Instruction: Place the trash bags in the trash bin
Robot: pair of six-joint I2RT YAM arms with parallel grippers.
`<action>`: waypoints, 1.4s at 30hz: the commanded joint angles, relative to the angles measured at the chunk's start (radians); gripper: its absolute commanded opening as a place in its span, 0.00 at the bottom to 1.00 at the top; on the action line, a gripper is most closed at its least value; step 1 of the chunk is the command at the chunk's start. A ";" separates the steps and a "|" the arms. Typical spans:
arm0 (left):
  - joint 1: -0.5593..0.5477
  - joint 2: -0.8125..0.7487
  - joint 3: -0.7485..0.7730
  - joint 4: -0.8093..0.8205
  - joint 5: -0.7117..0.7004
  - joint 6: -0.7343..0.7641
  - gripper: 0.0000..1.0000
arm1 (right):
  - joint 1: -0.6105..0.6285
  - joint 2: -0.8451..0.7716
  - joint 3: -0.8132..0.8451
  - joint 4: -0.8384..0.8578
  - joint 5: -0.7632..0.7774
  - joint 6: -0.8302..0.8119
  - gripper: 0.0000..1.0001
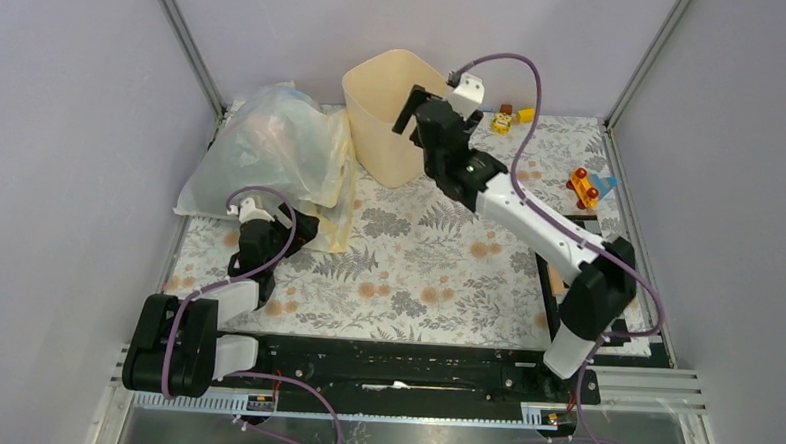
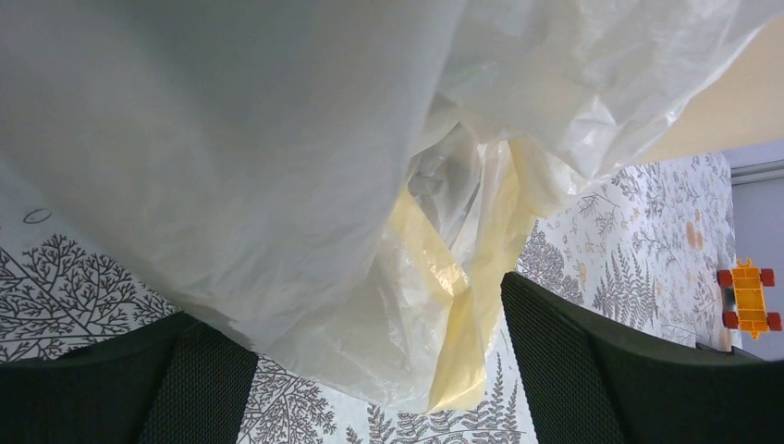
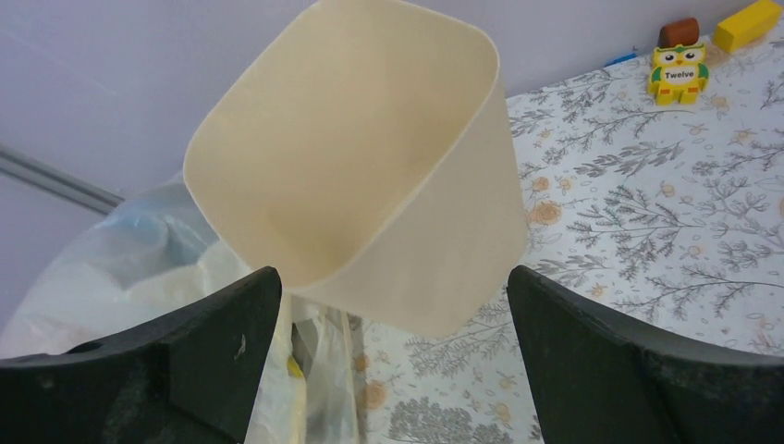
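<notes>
Beside trash bin (image 1: 385,142) lie clear bag (image 1: 267,146), yellow bag (image 2: 458,314).

A whitish bag (image 2: 231,139) and yellow bag (image 2: 465,319) lie just ahead of the left tool (image 2: 370,333), an orange toy car (image 2: 749,298) off to its right.

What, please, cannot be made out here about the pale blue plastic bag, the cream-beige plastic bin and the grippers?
Right wrist view: the thin pale blue plastic bag is only a blue tint under the bulky clear whitish bag; extent hidden.
Left wrist view: whether the left gripper touches plastic is unclear.
Top view: the right gripper covers part of the rim of the cream-beige plastic bin.
</notes>
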 commanded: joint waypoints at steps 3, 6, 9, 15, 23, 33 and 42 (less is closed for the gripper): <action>0.002 -0.033 0.019 0.046 0.022 0.025 0.95 | -0.047 0.170 0.313 -0.298 0.051 0.195 1.00; 0.001 -0.031 0.022 0.044 0.025 0.026 0.95 | -0.091 0.223 0.367 -0.322 -0.013 0.264 1.00; 0.002 -0.030 0.024 0.042 0.029 0.027 0.95 | -0.124 0.288 0.431 -0.385 -0.062 0.326 1.00; 0.003 -0.024 0.025 0.042 0.033 0.027 0.95 | -0.144 0.391 0.515 -0.422 -0.176 0.279 1.00; 0.002 -0.022 0.027 0.039 0.036 0.027 0.95 | -0.146 0.222 0.299 -0.338 -0.152 0.225 0.57; 0.002 -0.038 0.024 0.031 0.033 0.027 0.95 | -0.146 -0.161 -0.040 -0.314 -0.167 0.094 0.04; 0.002 -0.033 0.025 0.030 0.048 0.034 0.95 | -0.146 -0.516 -0.355 -0.342 -0.162 -0.044 0.17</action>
